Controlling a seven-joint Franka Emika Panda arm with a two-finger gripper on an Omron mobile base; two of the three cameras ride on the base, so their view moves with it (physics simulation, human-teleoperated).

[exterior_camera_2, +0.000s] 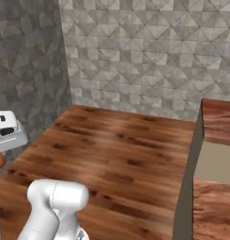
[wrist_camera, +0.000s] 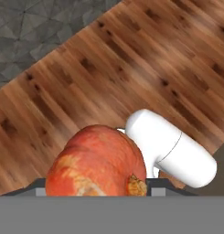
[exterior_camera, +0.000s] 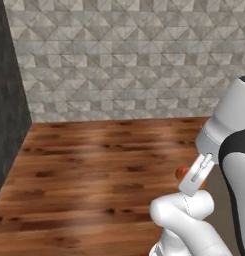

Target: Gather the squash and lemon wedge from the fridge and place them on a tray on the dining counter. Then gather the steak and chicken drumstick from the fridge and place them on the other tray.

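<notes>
Where the wooden floor (exterior_camera: 94,175) spreads across all three views, it is the biggest thing in sight, reddish-brown planks with dark knots. Behind it stands a pale wall (exterior_camera: 124,60) of grey patterned tiles, and a darker grey wall (exterior_camera: 9,100) meets it at the corner on the left.

The right base view adds something the left one lacks: at its right edge stands the table (exterior_camera_2: 219,119), a reddish-brown wood-grain top above a plain beige panel, with a dark side running down toward the floor. No tray can be made out on the part that shows.

The white arm (exterior_camera: 186,220) rises at the lower right of the left base view, with a rounded joint low down and a dark band on the thick link above it. In the right base view the same rounded joint sits at the lower left.

The squash (wrist_camera: 95,167) is plain in the hand view: a ribbed, orange, pumpkin-like body with paler patches and a dry brown stem stub, pressed up close at the bottom, with the floor well behind it. The base views give just a sliver of orange beside the hand (exterior_camera: 194,176), up off the floor.

The hand holds the squash. Its grey finger tips show on either side of the squash, spread about as wide as the squash.
</notes>
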